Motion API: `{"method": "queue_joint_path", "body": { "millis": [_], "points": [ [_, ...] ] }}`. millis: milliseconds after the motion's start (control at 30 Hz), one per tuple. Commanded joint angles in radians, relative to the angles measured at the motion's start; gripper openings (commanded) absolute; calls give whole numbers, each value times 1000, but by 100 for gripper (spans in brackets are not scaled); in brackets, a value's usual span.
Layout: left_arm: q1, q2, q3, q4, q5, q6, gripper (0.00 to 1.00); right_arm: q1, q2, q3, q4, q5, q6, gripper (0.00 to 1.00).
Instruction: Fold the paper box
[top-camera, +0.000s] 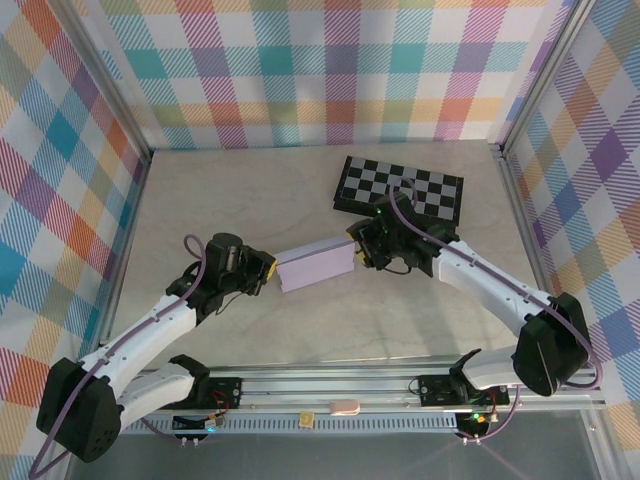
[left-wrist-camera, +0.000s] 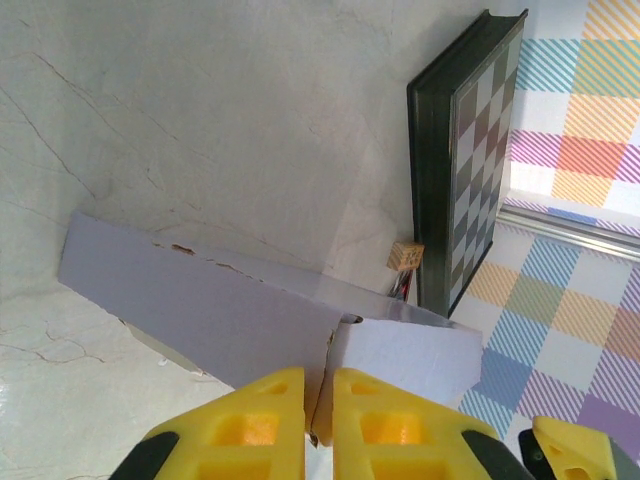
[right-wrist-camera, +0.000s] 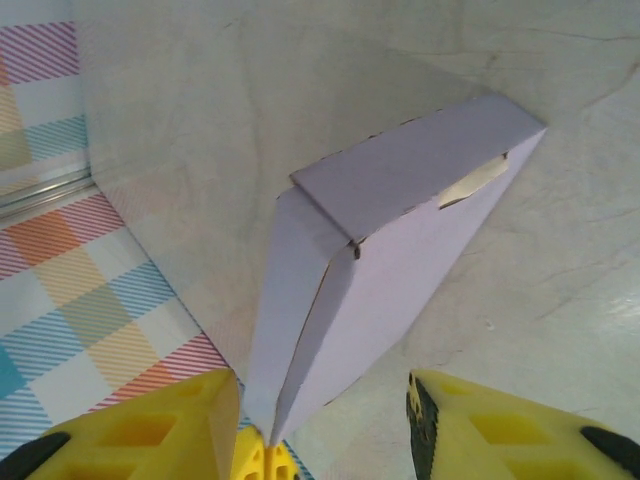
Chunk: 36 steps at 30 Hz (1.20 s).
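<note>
Risk of paper box (top-camera: 318, 268) sagging or springing unfolded: left gripper (left-wrist-camera: 318, 375) pinched shut on one end flap, right gripper (right-wrist-camera: 320, 378) half-open astride the other end, clamping nothing.

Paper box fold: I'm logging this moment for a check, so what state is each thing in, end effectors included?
paper box, folded into a flat box, lid down, one side seam gaping.
left end effector, shut on an edge of the paper box.
right end effector, open, the paper box's end between its jaws.
checkerboard, lying flat, apart from the paper box.
</note>
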Motion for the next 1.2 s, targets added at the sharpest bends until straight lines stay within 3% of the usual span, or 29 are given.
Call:
{"method": "queue_joint_path", "body": {
  "millis": [0, 267, 433, 600, 700, 900, 1167],
  "points": [
    [-6, 37, -31, -169, -4, 10, 11, -12, 33, 11, 12, -9, -14, 47],
    [-16, 49, -27, -159, -4, 9, 11, -38, 113, -30, 22, -45, -12, 45],
    [-23, 60, -22, -157, -1, 10, 11, -40, 123, -47, -115, -55, -9, 41],
    [-28, 66, -29, -163, 11, 14, 24, -43, 114, -139, -137, -66, 53, 37],
    [-30, 70, -30, -169, 19, 27, 26, -43, 109, -128, -120, -65, 42, 36],
    [-40, 77, -24, -167, 18, 30, 16, -43, 71, 37, -195, -8, -78, 38],
    [-60, 81, -10, -171, 11, 29, 16, 11, 41, 88, -111, 1, -7, 50]
  ]
}}
